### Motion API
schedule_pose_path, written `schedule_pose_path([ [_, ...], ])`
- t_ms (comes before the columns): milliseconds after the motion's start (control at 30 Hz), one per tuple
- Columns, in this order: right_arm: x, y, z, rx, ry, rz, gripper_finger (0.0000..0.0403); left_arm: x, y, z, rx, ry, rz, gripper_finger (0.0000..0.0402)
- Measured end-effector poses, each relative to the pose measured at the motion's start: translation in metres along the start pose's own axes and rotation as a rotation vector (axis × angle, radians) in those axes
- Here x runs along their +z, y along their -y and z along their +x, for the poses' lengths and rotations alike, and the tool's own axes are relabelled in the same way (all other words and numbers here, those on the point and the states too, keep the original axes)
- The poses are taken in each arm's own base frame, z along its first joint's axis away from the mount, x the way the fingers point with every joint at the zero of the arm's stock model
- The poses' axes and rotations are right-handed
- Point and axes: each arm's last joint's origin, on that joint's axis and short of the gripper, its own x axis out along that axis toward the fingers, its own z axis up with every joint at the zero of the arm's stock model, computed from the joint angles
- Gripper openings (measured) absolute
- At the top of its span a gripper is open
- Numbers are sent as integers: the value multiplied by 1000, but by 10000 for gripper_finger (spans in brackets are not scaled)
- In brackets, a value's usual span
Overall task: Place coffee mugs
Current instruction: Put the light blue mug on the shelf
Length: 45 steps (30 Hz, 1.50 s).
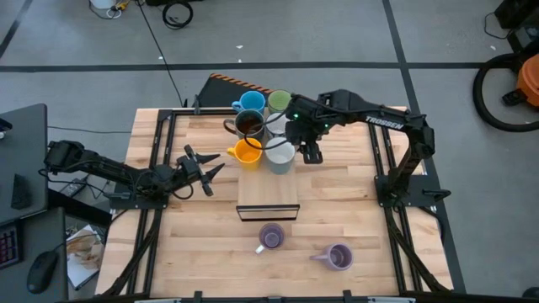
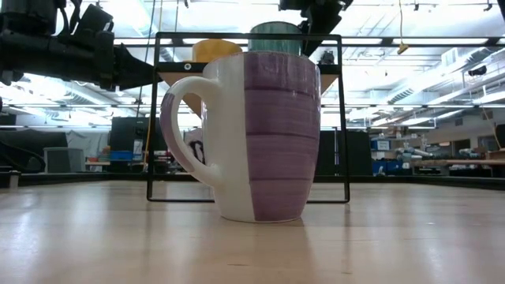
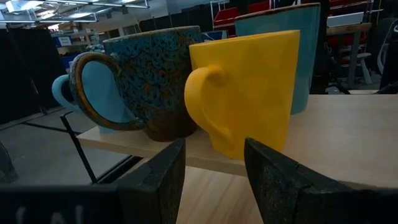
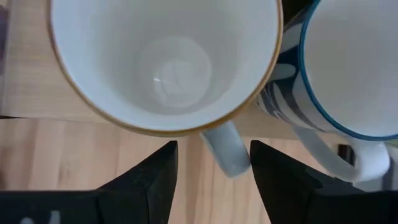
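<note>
Right end effector (image 1: 311, 153) hovers fingers apart over a teal mug (image 1: 280, 155) on the rack (image 1: 268, 200), apparently just set down; 2 lavender mugs (image 1: 270, 236) wait on the bench (image 1: 354, 210). Left end effector (image 1: 206, 164) idles open. Next: retreat, fetch one.

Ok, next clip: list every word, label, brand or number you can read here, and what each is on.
"TROSSEN": white lettering on the right arm, high view.
Nothing else reads: the mugs carry only patterns or plain glaze, and signs in the room behind are too small or blurred.
</note>
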Motion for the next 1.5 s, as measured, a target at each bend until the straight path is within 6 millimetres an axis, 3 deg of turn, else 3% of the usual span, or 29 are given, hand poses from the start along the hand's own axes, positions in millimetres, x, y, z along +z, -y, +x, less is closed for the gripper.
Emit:
schedule_pose_path([
  [500,6,-26,1,101,-3,144,206,-1,0,0,-1,-6,-8,172],
  [900,13,-43,2,-38,-2,321,203,-1,0,0,0,-5,-13,172],
  [1500,13,-43,2,-40,-1,395,95,-1,0,0,0,-5,-14,172],
])
